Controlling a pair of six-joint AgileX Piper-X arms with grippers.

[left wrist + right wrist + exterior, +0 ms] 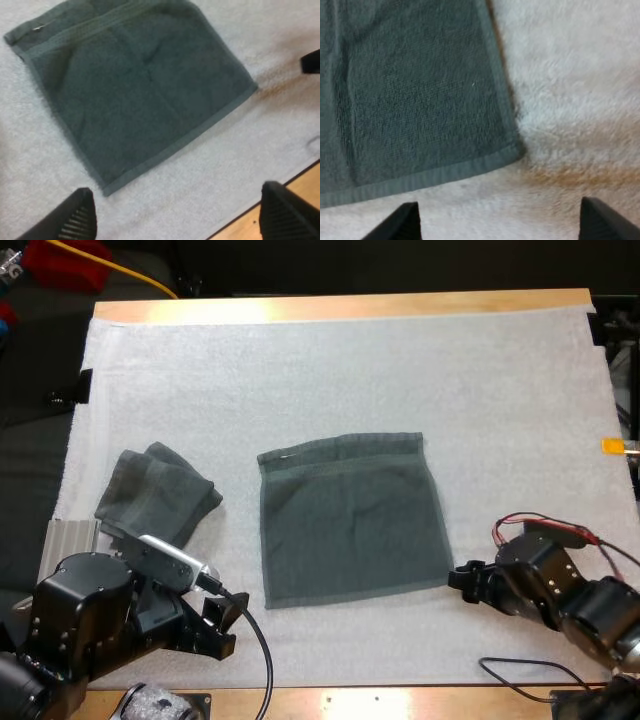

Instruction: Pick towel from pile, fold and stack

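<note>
A dark grey-green towel (350, 518) lies flat, folded to a near square, in the middle of the white mat (330, 370). A second, crumpled towel (157, 493) sits at the mat's left. My left gripper (222, 625) hovers open over the mat just short of the flat towel's (130, 90) near left corner, fingers (80, 217) wide apart and holding nothing. My right gripper (463, 578) stands open beside the flat towel's (415, 100) near right corner, its fingers (605, 220) clear of the cloth.
The table's wooden front edge (400, 705) runs just behind both grippers. A ribbed light block (72, 538) lies at the mat's left edge beside the crumpled towel. The mat's far third is bare.
</note>
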